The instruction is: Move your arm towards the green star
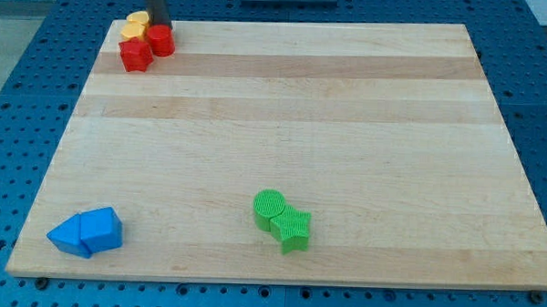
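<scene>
The green star (294, 229) lies near the view's bottom, a little right of the middle, touching a green round block (269, 209) on its upper left. My tip (158, 25) is at the view's top left corner of the board, far from the green star. It stands right behind a red round block (162, 40), next to a red star-like block (136, 54) and a yellow block (136, 25).
Two blue blocks (86, 233) lie together at the view's bottom left. The wooden board (348, 120) sits on a blue perforated table (21, 63).
</scene>
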Robot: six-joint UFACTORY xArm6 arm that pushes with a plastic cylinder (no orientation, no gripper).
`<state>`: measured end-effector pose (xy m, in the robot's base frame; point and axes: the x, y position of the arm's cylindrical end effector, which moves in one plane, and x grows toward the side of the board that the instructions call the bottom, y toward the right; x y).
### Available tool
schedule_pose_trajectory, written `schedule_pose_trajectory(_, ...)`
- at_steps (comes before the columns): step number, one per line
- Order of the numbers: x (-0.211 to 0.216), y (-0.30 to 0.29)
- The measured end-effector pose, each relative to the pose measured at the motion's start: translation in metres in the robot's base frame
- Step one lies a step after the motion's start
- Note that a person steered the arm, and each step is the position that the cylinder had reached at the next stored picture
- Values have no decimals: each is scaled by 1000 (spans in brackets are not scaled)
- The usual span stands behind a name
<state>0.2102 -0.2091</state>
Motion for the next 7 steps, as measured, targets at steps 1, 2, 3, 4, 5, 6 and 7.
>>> schedule_pose_trajectory(1,-1,21)
schedule_pose_trajectory(2,-1,62)
schedule_pose_trajectory(3,3,102)
schedule_pose_trajectory(4,35,151)
schedule_pose_trajectory(5,81,200)
schedule_pose_trajectory(6,112,254)
schedule_pose_trajectory(7,132,292)
